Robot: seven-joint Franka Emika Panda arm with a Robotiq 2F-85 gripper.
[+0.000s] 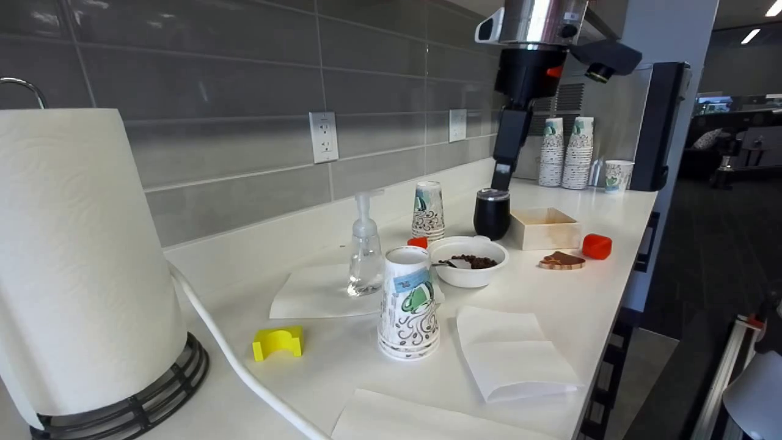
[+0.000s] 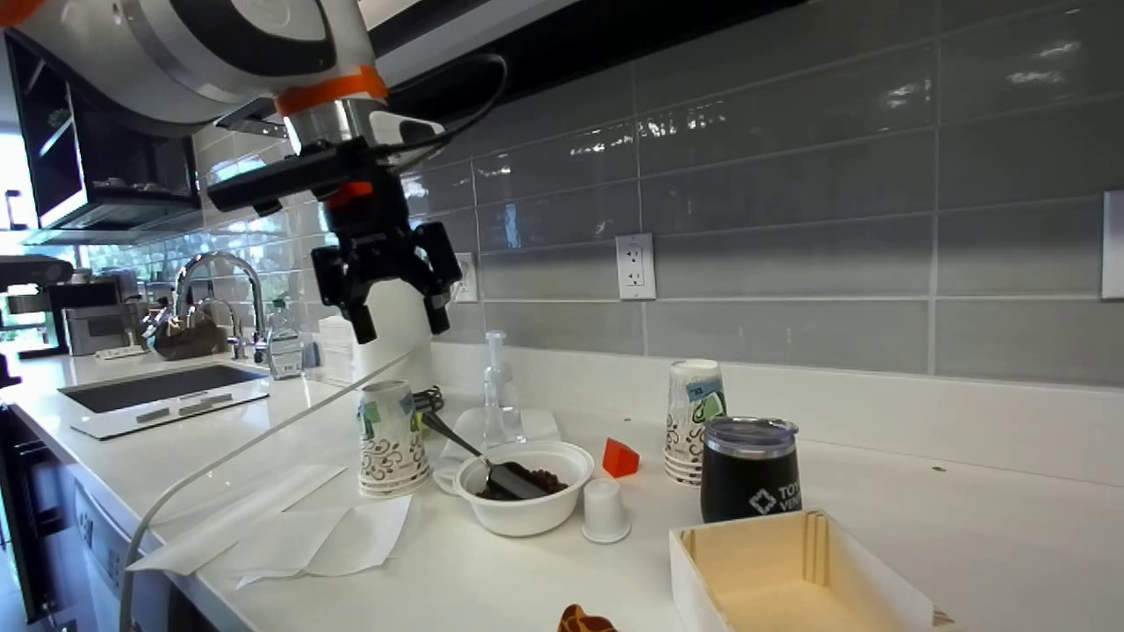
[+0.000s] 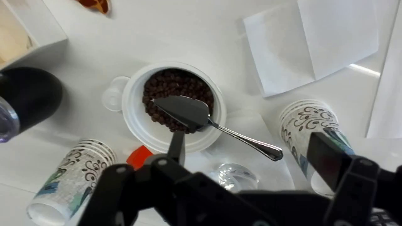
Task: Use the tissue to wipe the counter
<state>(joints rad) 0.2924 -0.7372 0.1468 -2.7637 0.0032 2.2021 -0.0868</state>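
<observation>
The tissue (image 1: 510, 351) is a white folded paper napkin lying on the off-white counter (image 1: 537, 299) near its front edge. It also shows in an exterior view (image 2: 303, 537), where another white sheet lies close beside it, and at the upper right of the wrist view (image 3: 309, 44). My gripper (image 2: 401, 328) hangs above the counter, pointing down. In the wrist view the gripper (image 3: 252, 141) has its two fingers wide apart with nothing between them. It is apart from the tissue, above the area of the bowl and the soap bottle.
A white bowl (image 3: 138, 122) holds brown beans and a metal server (image 3: 245, 138). Around it stand printed cups (image 1: 408, 311), a clear soap bottle (image 1: 365, 256) on a flat sheet, a black tumbler (image 1: 492, 217) and a wooden box (image 1: 550, 235). A cable (image 1: 244, 373) runs past the paper-towel roll (image 1: 85, 263).
</observation>
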